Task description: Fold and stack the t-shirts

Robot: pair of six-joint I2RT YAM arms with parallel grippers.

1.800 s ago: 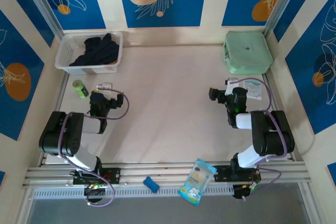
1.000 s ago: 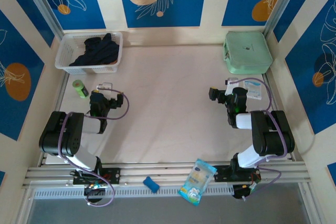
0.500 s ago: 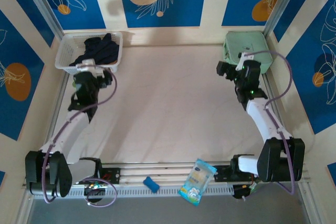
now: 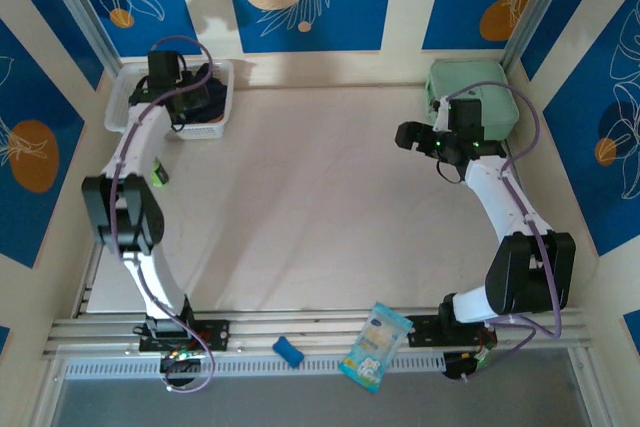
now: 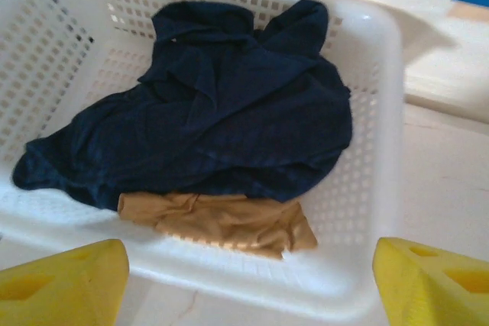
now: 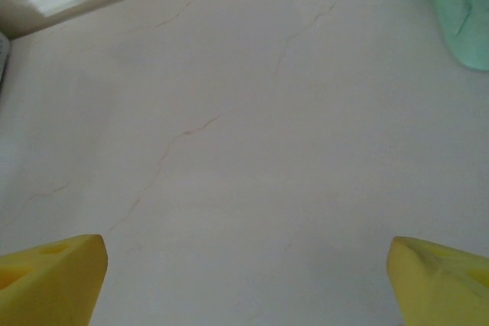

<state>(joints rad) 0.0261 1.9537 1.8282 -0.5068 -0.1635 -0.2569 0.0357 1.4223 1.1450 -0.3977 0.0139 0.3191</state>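
At the near edge of the table, on the rails between the two arm bases, lie a small blue object and a pale printed pouch; they are near each other but not touching.

Farther in, on the left side, a small green cylinder lies on the table just beside the left arm. The middle of the table is bare, pale and finely cracked.

The right end effector hangs over the right part of the table and points toward the centre. In the right wrist view its yellow fingers stand wide apart over bare table with nothing between them, so the right end effector is released. The mint-green zip case lies in the far right corner, just behind that wrist, and its edge shows at the upper right of the wrist view.

In the far left corner stands a white perforated basket. The left end effector hovers over it. From the left wrist view, its yellow fingertips are spread wide above the near rim of the basket, gripping nothing: released.

Both t-shirts are inside that basket. The navy t-shirt lies crumpled across most of it, resting on the tan t-shirt, which sticks out from under it along the near wall.
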